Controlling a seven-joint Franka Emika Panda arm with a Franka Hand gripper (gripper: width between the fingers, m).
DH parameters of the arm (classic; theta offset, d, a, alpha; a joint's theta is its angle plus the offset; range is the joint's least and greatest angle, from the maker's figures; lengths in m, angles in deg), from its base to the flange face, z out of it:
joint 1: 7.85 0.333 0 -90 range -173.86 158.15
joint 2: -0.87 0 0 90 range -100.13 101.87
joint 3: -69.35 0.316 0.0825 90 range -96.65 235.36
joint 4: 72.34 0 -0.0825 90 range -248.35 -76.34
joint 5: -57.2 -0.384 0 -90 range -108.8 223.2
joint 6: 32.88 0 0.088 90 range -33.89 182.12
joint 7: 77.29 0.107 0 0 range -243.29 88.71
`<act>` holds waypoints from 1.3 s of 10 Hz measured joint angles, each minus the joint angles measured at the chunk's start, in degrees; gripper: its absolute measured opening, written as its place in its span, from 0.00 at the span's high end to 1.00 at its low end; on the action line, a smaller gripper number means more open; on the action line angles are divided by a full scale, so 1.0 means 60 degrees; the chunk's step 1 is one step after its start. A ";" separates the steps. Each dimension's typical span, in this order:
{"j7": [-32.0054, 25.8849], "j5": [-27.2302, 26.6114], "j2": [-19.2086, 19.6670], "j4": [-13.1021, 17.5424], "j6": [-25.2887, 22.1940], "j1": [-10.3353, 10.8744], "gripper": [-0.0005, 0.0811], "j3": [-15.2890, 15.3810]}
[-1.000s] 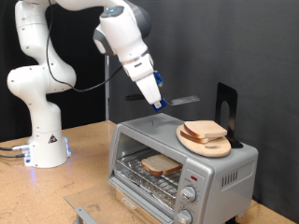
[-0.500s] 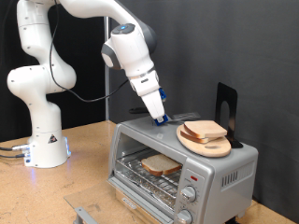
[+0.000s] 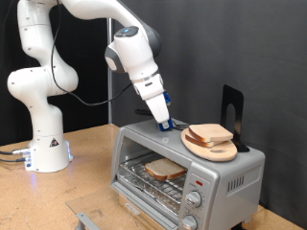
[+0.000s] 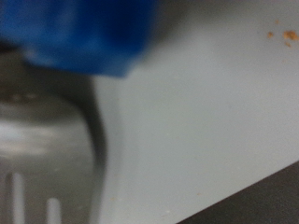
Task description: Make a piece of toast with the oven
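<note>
The white arm's blue-tipped gripper (image 3: 164,123) has dropped onto the boxy silver toaster oven's (image 3: 187,163) roof; whether its fingers are spread, I cannot tell. One tan crusted bread slice (image 3: 164,170) already lies on the rack inside, near the oven's control knobs. Two more slices wait on the round pale-wood board (image 3: 209,147) just beside the gripper.

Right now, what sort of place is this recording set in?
Probably a robot lab, not a kitchen: the oven sits on a plywood bench before black curtains, with the hand at its top.

- A robotics lab, not a home kitchen: a white arm (image 3: 43,81) bolted to a bare wooden surface (image 3: 86,163).
- Black backdrop (image 3: 259,48) behind the pincer (image 3: 165,124).
- Cables (image 3: 10,153) trail from the arm's base, well below the pincer.
</note>
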 joint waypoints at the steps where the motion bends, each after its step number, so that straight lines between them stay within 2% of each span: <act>1: -0.0181 -0.0084 -0.0005 -0.0077 0.0351 0.0006 0.06 0.0014; 2: -0.0437 -0.0252 -0.0017 -0.0153 0.0658 0.0014 0.06 0.0017; 3: -0.0665 -0.0439 -0.0040 -0.0185 0.0793 0.0015 0.02 0.0012; 6: -0.1251 -0.1162 -0.0275 -0.0207 0.0842 0.0015 0.01 -0.0093; 8: -0.1207 -0.1416 -0.0652 -0.0116 0.0214 -0.0017 0.01 -0.0345; 10: -0.0674 -0.1255 -0.1045 0.0179 -0.1170 -0.0261 0.01 -0.0697; 12: -0.1252 -0.1532 -0.1045 0.0062 -0.1031 -0.0203 0.01 -0.0716; 13: -0.1893 -0.1806 -0.1154 -0.0021 -0.1506 -0.0174 0.01 -0.0965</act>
